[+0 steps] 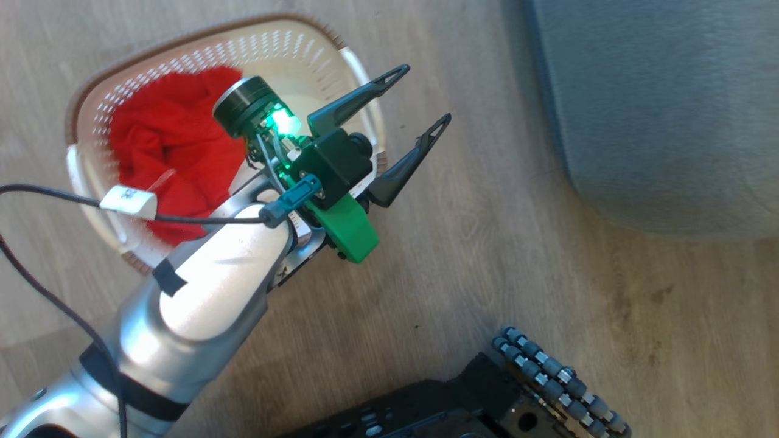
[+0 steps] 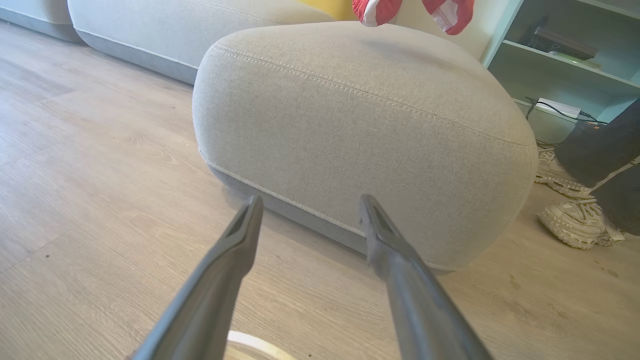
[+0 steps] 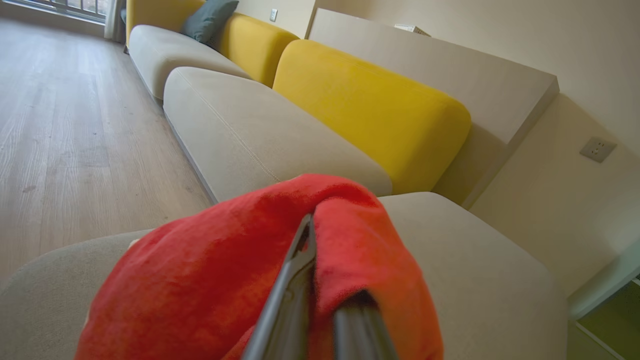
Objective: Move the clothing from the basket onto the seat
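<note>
The task is judged to be partly done. One red piece (image 3: 200,280) of the clothing is pinched tight between the closed fingers of the right gripper (image 3: 325,265) and is held up over the grey seat (image 3: 475,260). It has not yet been let go, and whether it touches the cushion cannot be told. More red clothing (image 1: 164,146) is seen lying in the cream basket (image 1: 280,48), which is set on the wood floor (image 1: 487,255), well apart from the seat. The left gripper (image 1: 426,92) is spread wide with nothing in it. It is held over the side of the basket nearest the seat and is pointed that way. So the held piece has to be put down, and the pile in the basket has to be fetched after that.
</note>
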